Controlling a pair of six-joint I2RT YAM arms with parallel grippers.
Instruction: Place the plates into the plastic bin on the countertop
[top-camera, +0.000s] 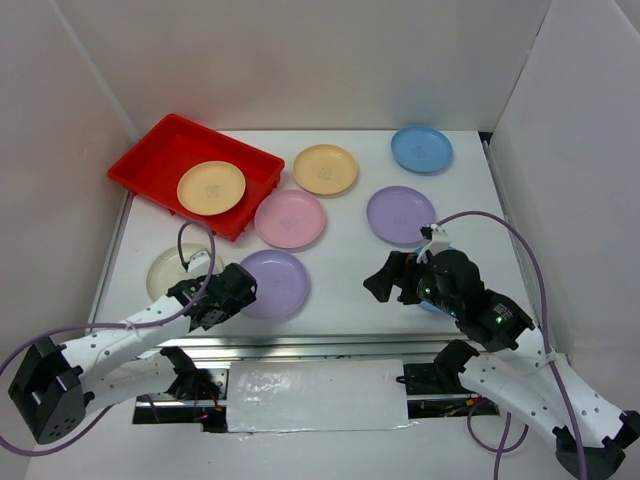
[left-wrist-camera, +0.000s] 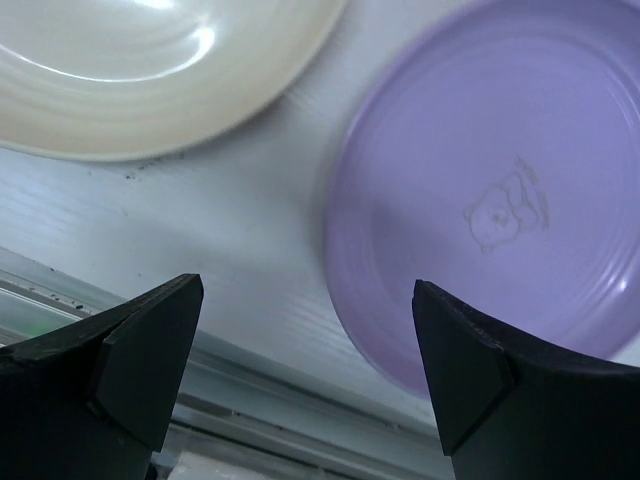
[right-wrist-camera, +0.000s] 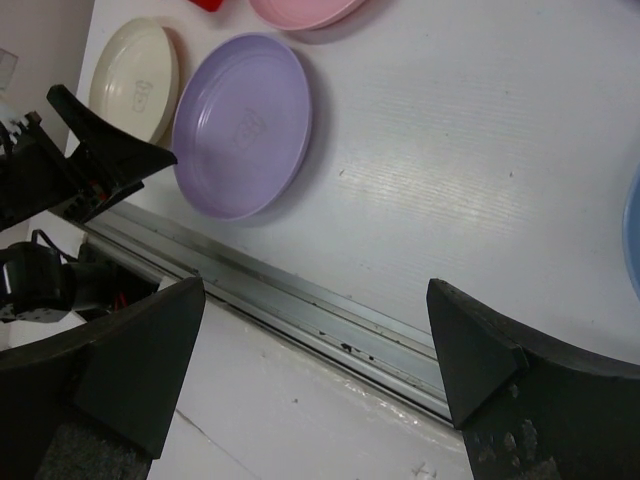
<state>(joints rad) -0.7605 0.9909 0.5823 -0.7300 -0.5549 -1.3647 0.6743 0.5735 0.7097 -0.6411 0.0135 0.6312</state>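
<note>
**Countertop** (top-camera: 350, 290): I count six plates (top-camera: 290, 218) loose on it, plus a blue plate (right-wrist-camera: 632, 230) mostly hidden under the right arm.

**Bin** (top-camera: 150, 150), far left: one orange plate (top-camera: 211, 187) lies flat inside.

**Near purple plate** (left-wrist-camera: 500, 200): close to the front rail (top-camera: 330, 345), just beside the cream plate (left-wrist-camera: 150, 70).

**Left gripper** (left-wrist-camera: 305, 290): jaws wide, empty, one finger over the purple rim.

**Right gripper** (right-wrist-camera: 315, 290): wide and empty too, above bare countertop.

**Risk, as I judge it:** the low rim gives little to pinch. A sliding finger may shove that plate onto the rail or knock the cream one.
</note>
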